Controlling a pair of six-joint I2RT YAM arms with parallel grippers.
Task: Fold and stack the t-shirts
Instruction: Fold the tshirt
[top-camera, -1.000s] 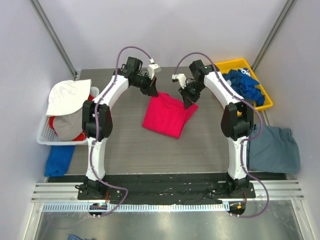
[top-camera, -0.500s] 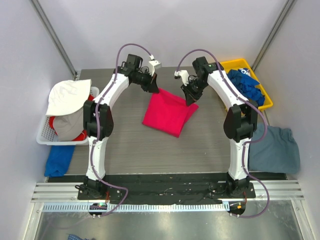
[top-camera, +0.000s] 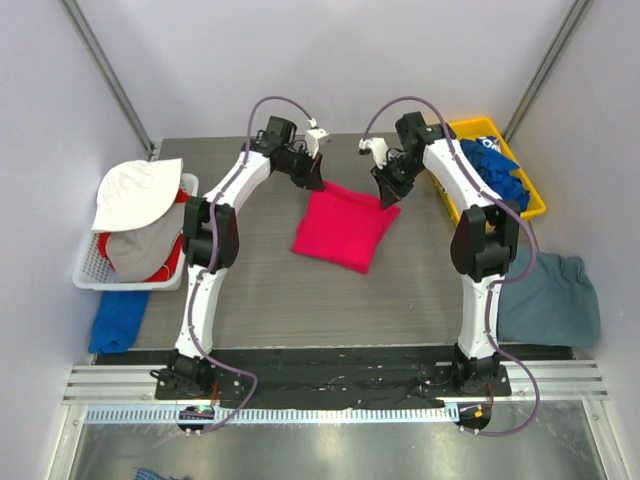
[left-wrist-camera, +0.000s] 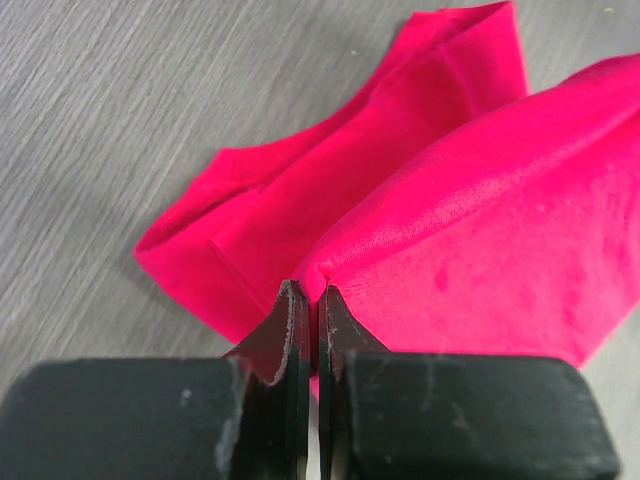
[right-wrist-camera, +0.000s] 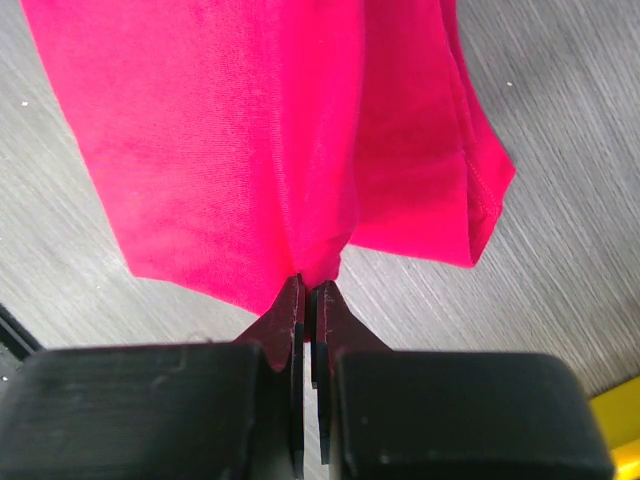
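The pink-red t-shirt (top-camera: 343, 226) lies part-folded on the far middle of the desk (top-camera: 250, 290). The left end effector (top-camera: 313, 180) is clenched on its far left corner and the right end effector (top-camera: 388, 196) is clenched on its far right corner, each pinching a small ridge of cloth between closed fingers. The held edge runs left to right between the two grips, the right grip sitting a little nearer the desk's near edge, so the shirt lies slightly skewed. From that edge the cloth spreads toward the near edge. Neither side is closer, since each has its own corner. Any coming fold or drag would likely run along the far-to-near line, and uneven travel would worsen the skew.
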